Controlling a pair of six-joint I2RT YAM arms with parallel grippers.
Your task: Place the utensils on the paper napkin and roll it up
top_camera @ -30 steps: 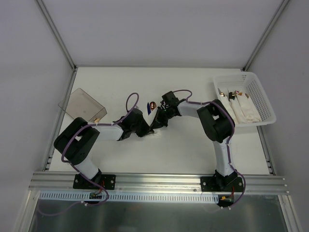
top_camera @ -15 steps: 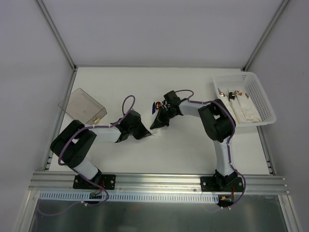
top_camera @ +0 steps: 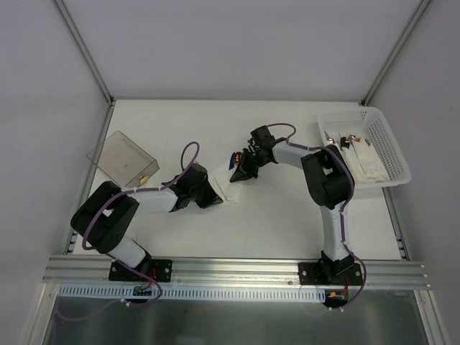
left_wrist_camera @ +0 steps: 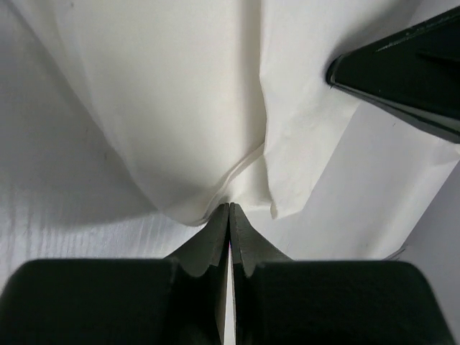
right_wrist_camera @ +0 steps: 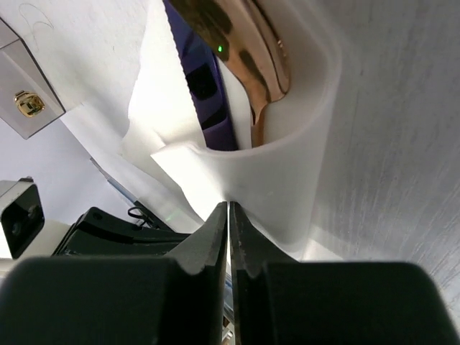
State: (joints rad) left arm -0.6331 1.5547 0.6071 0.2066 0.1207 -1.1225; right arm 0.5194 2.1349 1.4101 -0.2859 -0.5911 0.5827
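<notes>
Left tool (left_wrist_camera: 230, 208) pinches paper napkin (left_wrist_camera: 165, 93) on white table (top_camera: 287, 215).

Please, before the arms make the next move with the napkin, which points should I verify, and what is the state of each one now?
1. Left gripper grips the thin white paper napkin: ok, fingers shut on its edge.
2. Right gripper grips the napkin: ok, fingers closed on a fold.
3. Shiny copper-brown utensil is inside the napkin: ok, the paper curls around it.
4. All utensils are inside: cannot tell, only one shows clearly.
5. Roll is tight: not ok, the paper is loose and open.
6. White perforated plastic basket has room: cannot tell, it already holds white bundles.
</notes>
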